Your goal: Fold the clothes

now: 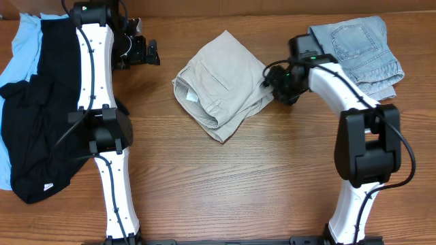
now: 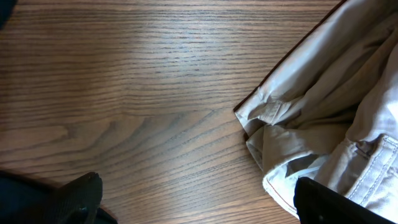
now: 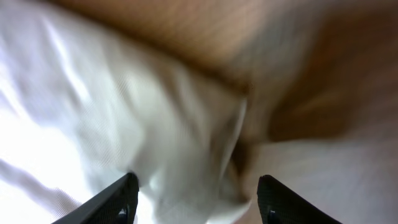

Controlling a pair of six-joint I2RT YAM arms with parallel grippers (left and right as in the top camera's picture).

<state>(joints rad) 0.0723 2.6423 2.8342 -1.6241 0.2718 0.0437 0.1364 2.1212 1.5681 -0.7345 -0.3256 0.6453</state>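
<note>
Overhead, right pincer (image 1: 271, 83) sits between beige shorts (image 1: 221, 85) and denim (image 1: 357, 47).

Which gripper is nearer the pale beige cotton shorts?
Right. The right gripper is at the right edge of the pale beige cotton shorts, jaws open over cloth; the left gripper is off their left side, over the table.
</note>
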